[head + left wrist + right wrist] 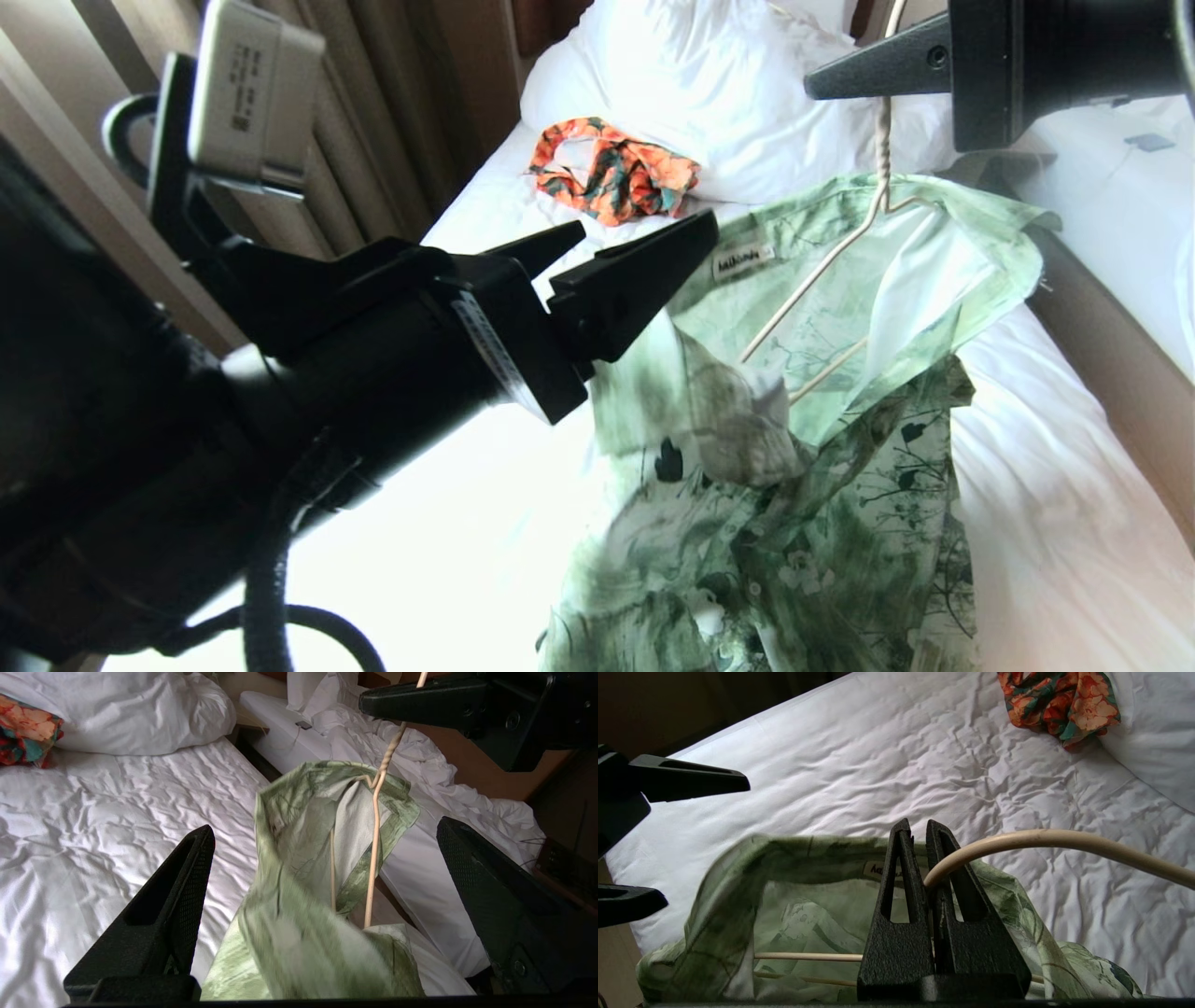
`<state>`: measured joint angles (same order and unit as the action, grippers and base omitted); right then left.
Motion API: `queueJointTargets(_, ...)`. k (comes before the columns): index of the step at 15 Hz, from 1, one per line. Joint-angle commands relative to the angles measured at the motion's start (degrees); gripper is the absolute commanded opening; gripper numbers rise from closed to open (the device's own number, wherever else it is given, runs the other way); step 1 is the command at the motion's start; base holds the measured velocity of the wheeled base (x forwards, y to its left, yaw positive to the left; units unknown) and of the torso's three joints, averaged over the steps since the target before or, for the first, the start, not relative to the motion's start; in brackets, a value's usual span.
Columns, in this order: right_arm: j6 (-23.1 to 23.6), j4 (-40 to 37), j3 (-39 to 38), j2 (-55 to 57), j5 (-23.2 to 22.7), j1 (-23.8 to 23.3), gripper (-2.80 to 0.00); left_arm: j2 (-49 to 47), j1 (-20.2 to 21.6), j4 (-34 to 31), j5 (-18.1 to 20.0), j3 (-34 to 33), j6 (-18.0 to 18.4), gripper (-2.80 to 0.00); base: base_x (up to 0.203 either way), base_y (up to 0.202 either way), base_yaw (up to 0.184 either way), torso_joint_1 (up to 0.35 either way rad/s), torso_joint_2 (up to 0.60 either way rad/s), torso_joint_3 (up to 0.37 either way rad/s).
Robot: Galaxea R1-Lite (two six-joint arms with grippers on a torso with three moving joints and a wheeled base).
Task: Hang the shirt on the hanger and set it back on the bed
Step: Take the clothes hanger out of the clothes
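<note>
The green flowered shirt [794, 485] hangs from the cream wire hanger [822, 261], whose frame shows inside the open collar. The shirt's lower part trails over the bed [1074, 523]. My right gripper [920, 826] is shut on the hanger's hook [1041, 840] and holds it up at the top right of the head view. My left gripper [644, 229] stands open beside the collar, close to the neck label. In the left wrist view a fold of the shirt [289, 914] lies between the wide-spread fingers [187, 882], ungripped, with the hanger's wire [373, 849] beyond it.
An orange-and-teal garment [611, 173] lies by the big white pillow [709, 84] at the head of the bed. Curtains [373, 112] hang on the left. A second white bed [1120, 187] with a phone [1148, 142] stands across a narrow gap on the right.
</note>
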<state>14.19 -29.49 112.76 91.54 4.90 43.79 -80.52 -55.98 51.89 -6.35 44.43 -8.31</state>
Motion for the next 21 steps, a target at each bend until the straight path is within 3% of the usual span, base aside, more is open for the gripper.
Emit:
queueJointTargets(1, -0.3, -0.1, 0.0, 0.0, 0.0, -0.5, -2.8, 2.4, 1.3, 0.1, 0.0, -0.2, -0.2, 0.0, 0.0, 0.0, 0.0, 0.0, 0.0, 0.0)
queueJointTargets(6, -1.0, -0.1, 0.0, -0.4, 0.1, -0.6, -2.8, 4.8, 1.6, -3.2, -0.1, 0.0, -0.3, 0.0, 0.0, 0.0, 0.0, 0.0, 0.0, 0.0)
queueJointTargets(8, -2.4, -0.1, -0.1, -0.4, 0.2, -1.2, -2.8, 5.0, 3.7, -3.3, -0.2, 0.0, -0.3, 0.0, 0.0, 0.0, 0.0, 0.0, 0.0, 0.0)
queueJointTargets(9, -3.0, -0.1, -0.1, -0.3, 0.2, -1.4, -2.8, 5.3, 4.8, -3.4, -0.4, 0.0, -0.3, -2.8, 0.0, 0.0, 0.0, 0.0, 0.0, 0.0)
queueJointTargets(14, -4.5, -0.2, -0.7, -1.2, 0.1, -1.8, -2.8, 9.2, 9.5, -12.4, 0.0, 0.8, -0.3, -2.8, 0.0, 0.0, 0.0, 0.0, 0.0, 0.0)
queueJointTargets(21, -4.4, 0.0, -2.5, -3.2, 0.2, -6.6, -2.8, 15.4, 14.0, -26.1, -0.1, 5.6, -0.2, -2.8, 0.0, 0.0, 0.0, 0.019, -0.08, -0.067)
